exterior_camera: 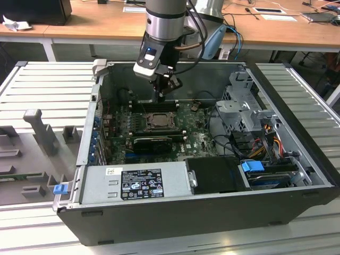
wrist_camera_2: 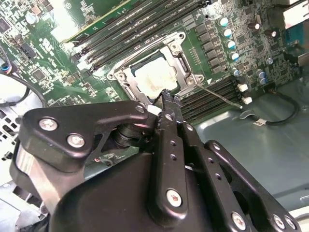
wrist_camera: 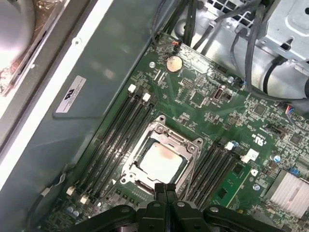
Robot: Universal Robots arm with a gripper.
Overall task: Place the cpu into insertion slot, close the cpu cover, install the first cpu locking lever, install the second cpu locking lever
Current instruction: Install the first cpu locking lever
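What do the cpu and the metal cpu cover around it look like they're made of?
The cpu seems to have a metal lid: pale, matte silver-beige with a faint brownish stain at its centre, though a coating can't be ruled out. The cpu cover looks like bare stamped steel: thin and grey, with bright glints along its bent edges.

The exterior view looks down from above one long side of the open computer case (exterior_camera: 186, 218), far enough back to hold the whole chassis, with the arm (exterior_camera: 164, 21) entering at the frame's upper centre. Both wrist views sit close over the motherboard (wrist_camera: 203, 101), looking down past the gripper (wrist_camera: 166, 187) from different sides. All three views share the insertion slot (wrist_camera: 161, 162).
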